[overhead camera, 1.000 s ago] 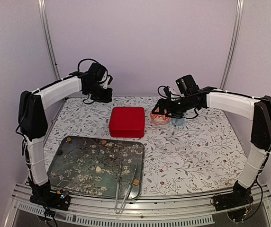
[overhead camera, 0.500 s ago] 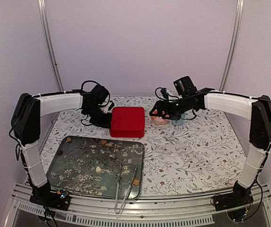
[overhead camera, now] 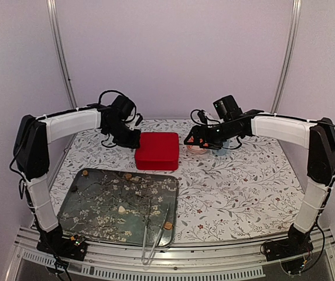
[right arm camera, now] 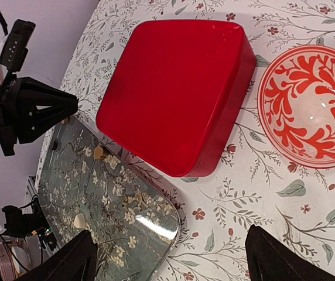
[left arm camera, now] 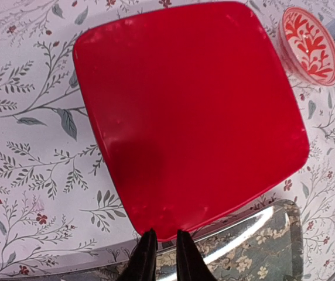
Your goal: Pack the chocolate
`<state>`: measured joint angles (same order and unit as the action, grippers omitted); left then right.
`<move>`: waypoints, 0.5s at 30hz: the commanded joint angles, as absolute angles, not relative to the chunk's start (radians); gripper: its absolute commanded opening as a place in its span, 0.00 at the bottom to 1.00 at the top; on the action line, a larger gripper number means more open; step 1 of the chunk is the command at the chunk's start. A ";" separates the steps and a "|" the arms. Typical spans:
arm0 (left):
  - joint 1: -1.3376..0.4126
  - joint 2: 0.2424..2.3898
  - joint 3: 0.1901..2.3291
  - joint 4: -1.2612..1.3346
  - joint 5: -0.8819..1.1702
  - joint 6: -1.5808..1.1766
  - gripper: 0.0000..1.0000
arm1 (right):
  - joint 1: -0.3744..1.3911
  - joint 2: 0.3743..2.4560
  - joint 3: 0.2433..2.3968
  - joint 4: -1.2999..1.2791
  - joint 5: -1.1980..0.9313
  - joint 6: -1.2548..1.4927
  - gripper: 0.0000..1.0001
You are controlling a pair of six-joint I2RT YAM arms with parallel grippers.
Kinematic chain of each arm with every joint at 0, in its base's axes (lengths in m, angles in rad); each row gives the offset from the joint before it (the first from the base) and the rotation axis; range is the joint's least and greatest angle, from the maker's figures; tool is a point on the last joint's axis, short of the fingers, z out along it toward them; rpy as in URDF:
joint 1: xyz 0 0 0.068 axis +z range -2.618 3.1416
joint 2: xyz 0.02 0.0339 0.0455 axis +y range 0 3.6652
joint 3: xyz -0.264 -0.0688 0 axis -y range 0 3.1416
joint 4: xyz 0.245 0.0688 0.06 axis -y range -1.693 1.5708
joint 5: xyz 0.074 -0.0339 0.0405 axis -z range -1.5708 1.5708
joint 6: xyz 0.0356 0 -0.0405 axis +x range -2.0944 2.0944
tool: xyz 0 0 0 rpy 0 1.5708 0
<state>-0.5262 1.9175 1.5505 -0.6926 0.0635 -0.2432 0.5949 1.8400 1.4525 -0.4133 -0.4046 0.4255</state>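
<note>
Left claw (left arm camera: 163, 249) looks nearly closed in its wrist view; right claw (right arm camera: 170, 234) gapes wide, empty.

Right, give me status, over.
Left gripper shut, empty, by box. Right gripper open near bowl. Chocolate loose on tray. Box closed, contents unseen; tongs on tray.

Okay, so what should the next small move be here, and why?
Probably lower the open right tool onto the edge of the red box to start opening it: the box is closed, and the chocolate lies loose on the tray.
</note>
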 commanded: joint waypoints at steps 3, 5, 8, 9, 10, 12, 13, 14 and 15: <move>-0.533 1.934 1.571 -0.703 0.068 -0.248 0.13 | 0.598 1.831 1.449 -0.400 -0.402 0.412 0.90; -0.533 1.933 1.531 -0.686 0.063 -0.251 0.13 | 0.598 1.826 1.446 -0.402 -0.398 0.410 0.90; -0.534 1.953 1.480 -0.676 0.059 -0.249 0.13 | 0.598 1.824 1.441 -0.404 -0.397 0.410 0.90; -0.534 1.974 1.469 -0.679 0.060 -0.246 0.13 | 0.598 1.825 1.439 -0.403 -0.397 0.411 0.90; -0.534 1.997 1.461 -0.681 0.062 -0.244 0.13 | 0.598 1.824 1.439 -0.403 -0.396 0.411 0.90; -0.534 2.012 1.456 -0.684 0.070 -0.242 0.13 | 0.598 1.824 1.439 -0.404 -0.397 0.410 0.90; -0.533 2.009 1.458 -0.682 0.076 -0.243 0.13 | 0.598 1.823 1.439 -0.405 -0.397 0.409 0.90; -0.535 1.998 1.462 -0.681 0.078 -0.244 0.13 | 0.598 1.822 1.440 -0.405 -0.397 0.407 0.90; -0.536 1.985 1.468 -0.681 0.080 -0.244 0.14 | 0.598 1.821 1.441 -0.406 -0.396 0.407 0.90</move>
